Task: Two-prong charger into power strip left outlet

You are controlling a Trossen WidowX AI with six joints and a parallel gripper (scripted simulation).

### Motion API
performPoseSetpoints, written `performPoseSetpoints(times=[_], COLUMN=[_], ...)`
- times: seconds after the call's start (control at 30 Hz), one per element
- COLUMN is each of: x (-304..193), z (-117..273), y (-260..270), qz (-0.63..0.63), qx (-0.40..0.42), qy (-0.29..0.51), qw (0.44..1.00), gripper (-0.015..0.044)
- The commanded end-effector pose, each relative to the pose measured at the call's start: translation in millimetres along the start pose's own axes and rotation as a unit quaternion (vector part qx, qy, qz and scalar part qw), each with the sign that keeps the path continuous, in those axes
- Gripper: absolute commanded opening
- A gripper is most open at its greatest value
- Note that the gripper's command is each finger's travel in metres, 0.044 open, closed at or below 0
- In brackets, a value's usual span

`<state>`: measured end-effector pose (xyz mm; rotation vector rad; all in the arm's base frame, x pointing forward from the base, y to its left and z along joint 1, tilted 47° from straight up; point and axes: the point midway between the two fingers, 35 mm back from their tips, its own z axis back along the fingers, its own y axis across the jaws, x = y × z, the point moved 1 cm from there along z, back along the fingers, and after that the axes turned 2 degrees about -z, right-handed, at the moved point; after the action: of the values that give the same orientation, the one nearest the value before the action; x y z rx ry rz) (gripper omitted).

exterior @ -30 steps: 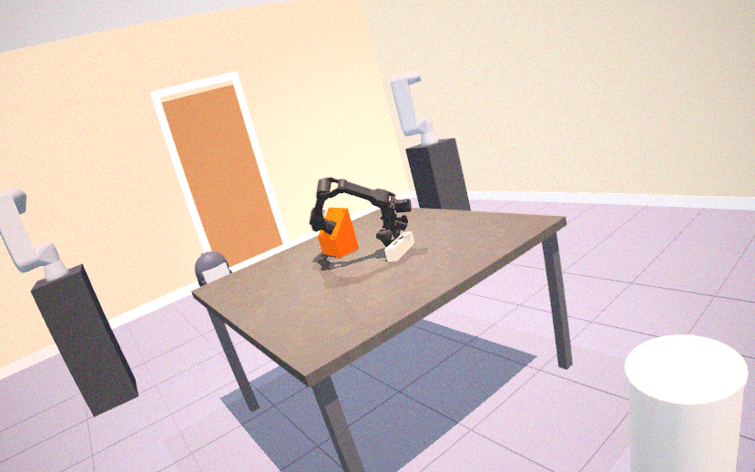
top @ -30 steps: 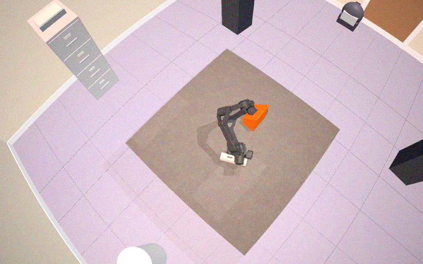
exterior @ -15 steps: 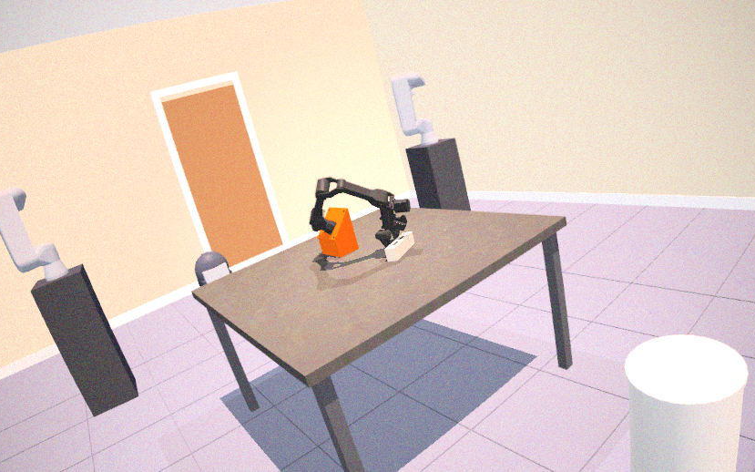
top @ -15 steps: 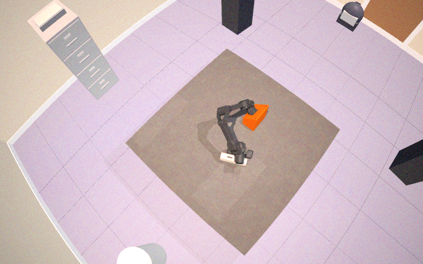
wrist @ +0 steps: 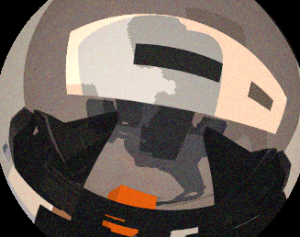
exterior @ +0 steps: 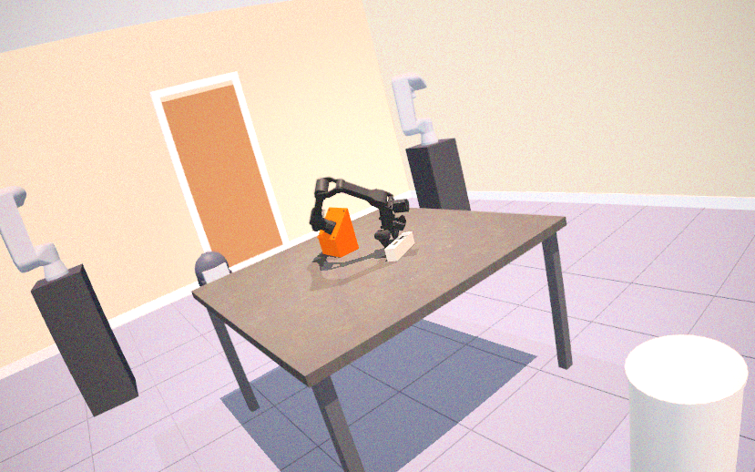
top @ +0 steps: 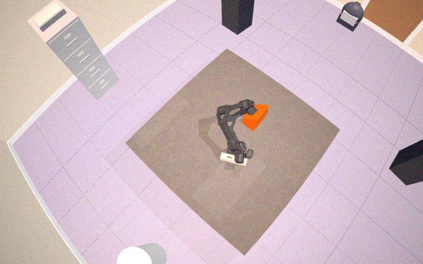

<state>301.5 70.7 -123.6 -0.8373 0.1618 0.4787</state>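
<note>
The white power strip (top: 224,157) (exterior: 399,248) (wrist: 106,69) lies on the table, with a long dark slot and a smaller slot on its top in the wrist view. My gripper (top: 239,159) (exterior: 382,236) (wrist: 162,124) is open and low at the strip's long side, covering part of it in the top view. A dark grey block (wrist: 166,138), apparently the charger, is between the spread fingers, against or just below the strip's edge in the wrist view. Its prongs are hidden, so I cannot tell whether they are in an outlet. The charger cannot be made out in the top and exterior views.
The orange wedge (top: 251,122) (exterior: 341,237) (wrist: 134,197) carries the arm's base and stands behind the strip on the brown table (top: 187,137) (exterior: 333,328). Two black pedestals (exterior: 84,340) (exterior: 438,176) with pale arms and a white cylinder (exterior: 685,422) stand off the table.
</note>
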Motion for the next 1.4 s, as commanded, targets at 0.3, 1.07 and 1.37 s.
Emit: performPoseSetpoints(times=[0.3,1.07,1.37], x=[-4,-25,-35], z=[0,-2,-3], y=[0,0,0], qz=[-0.001,-0.001,-0.001], qx=[0.0,0.0,0.0], qy=[-0.003,-0.003,-0.003], qw=[1.0,1.0,1.0], gripper=[0.044,0.044,0.044])
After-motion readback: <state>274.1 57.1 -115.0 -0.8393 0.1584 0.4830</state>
